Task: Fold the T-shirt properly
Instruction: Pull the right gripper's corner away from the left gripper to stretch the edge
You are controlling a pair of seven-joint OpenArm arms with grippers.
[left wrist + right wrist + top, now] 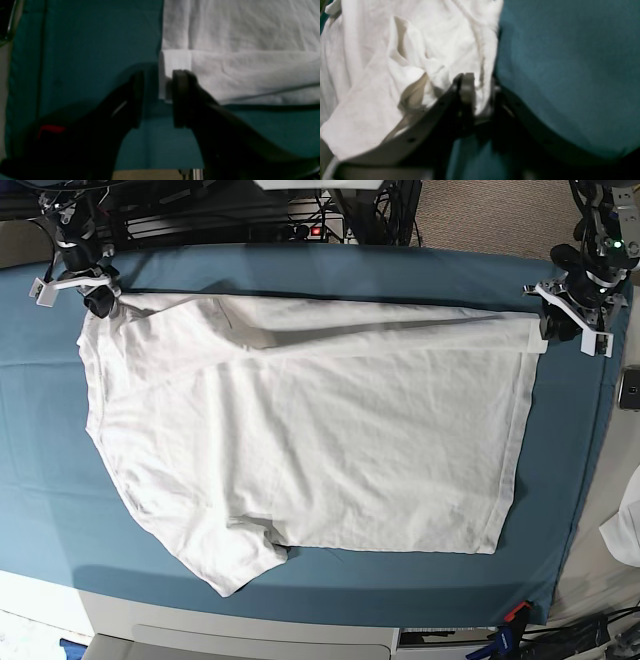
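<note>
So the left claw (157, 98) has its jaws parted a bit, with the hemmed corner of the shirt (240, 50) sitting in the gap. The right-hand finger (181, 97) is touching the hem, the other one is off it over the teal cloth (87, 50). So it's open around the corner, not squeezing it as far as I can see.

The right claw (480, 92) is closed down on a bunched-up bit of white fabric, which pokes up between the fingers. That wrist picture is pretty blurry, though.

From the base view the shirt (310, 450) lies spread across the middle of the teal cloth (40, 470), its far edge folded over into a long strip. The right claw (97, 298) is at the far corner on the picture's left, the left claw (556, 323) at the far corner on the picture's right. Both arms reach in from the far side of the table, claws raised well above the table top. One sleeve sticks out toward the near edge.
</note>
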